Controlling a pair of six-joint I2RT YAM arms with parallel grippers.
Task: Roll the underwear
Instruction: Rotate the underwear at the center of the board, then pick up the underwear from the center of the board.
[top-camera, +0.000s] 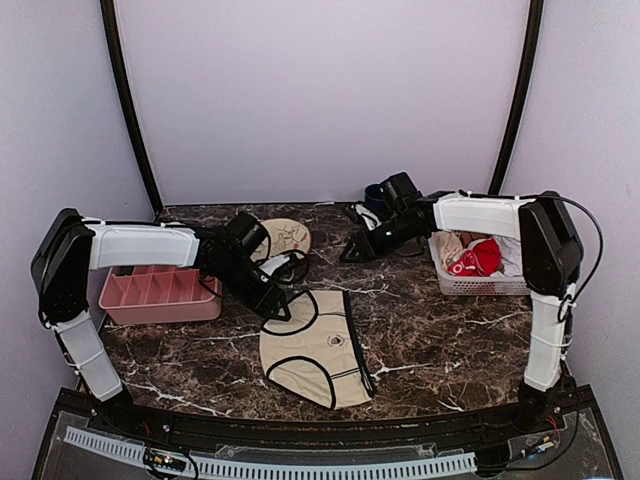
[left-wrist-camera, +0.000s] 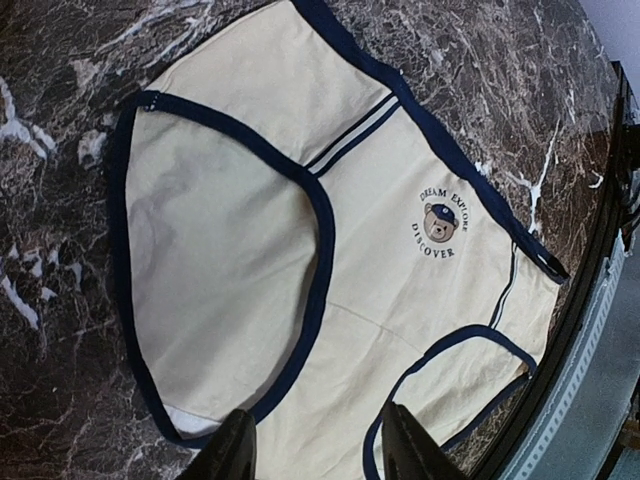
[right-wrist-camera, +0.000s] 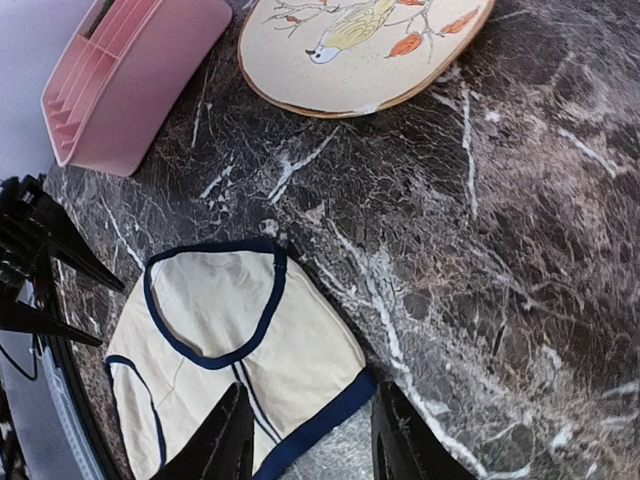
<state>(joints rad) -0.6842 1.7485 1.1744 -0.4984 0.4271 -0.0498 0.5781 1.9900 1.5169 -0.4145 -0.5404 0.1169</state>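
One pair of cream underwear (top-camera: 318, 350) lies spread flat on the marble table (top-camera: 440, 330), near centre. Left gripper (top-camera: 283, 308) hovers over its far-left edge, jaws apart. Right gripper (top-camera: 352, 250) hangs farther back, jaws apart, holding nothing.

Overhead camera looks down from the near edge over the whole desk (top-camera: 430, 330), both wrist cameras angle downward far closer (left nearest), all sharing the underwear (left-wrist-camera: 300, 250).
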